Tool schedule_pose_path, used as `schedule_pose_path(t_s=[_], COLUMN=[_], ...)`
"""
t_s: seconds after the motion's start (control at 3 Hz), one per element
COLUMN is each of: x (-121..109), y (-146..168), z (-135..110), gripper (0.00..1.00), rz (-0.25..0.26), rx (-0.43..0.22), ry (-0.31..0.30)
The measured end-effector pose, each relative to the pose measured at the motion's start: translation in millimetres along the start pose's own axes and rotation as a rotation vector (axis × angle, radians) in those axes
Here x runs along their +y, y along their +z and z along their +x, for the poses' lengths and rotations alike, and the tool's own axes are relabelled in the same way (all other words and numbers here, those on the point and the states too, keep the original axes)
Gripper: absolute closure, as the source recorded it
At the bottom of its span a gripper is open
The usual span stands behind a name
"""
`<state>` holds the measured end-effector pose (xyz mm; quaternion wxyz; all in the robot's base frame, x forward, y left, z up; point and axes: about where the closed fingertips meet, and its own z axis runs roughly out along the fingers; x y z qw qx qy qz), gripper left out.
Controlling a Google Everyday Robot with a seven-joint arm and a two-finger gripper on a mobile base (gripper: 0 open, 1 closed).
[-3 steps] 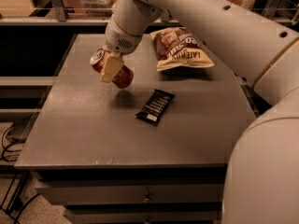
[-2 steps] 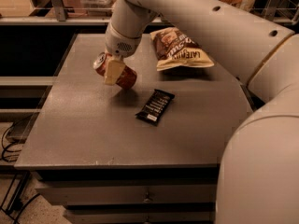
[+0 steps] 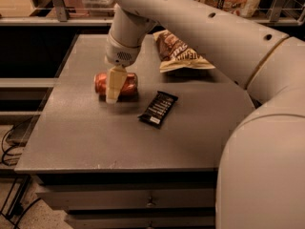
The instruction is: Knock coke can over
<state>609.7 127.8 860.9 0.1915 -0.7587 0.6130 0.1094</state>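
The red coke can [image 3: 127,84] lies on its side on the grey table [image 3: 95,132], left of centre, its silver end pointing left. My gripper [image 3: 114,86] slants down over the can's middle, and one cream finger [image 3: 113,84] lies across the front of the can. The other finger is hidden behind it.
A flat black snack bar wrapper [image 3: 158,108] lies just right of the can. A brown-and-cream chip bag [image 3: 181,55] lies at the back right. My large white arm [image 3: 248,80] fills the right side. Drawers sit below the table's front edge [image 3: 119,165].
The can, tilted in the gripper a second ago, now lies flat on its side on the table. The gripper has come down with it.
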Motion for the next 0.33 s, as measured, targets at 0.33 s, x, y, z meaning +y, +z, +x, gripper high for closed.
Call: schedule_pose_path(t_s=[0.33], x=[0.1], y=[0.1], z=[-0.2], gripper=[0.0], rz=[-0.001], rx=[-0.001], ry=[0.0])
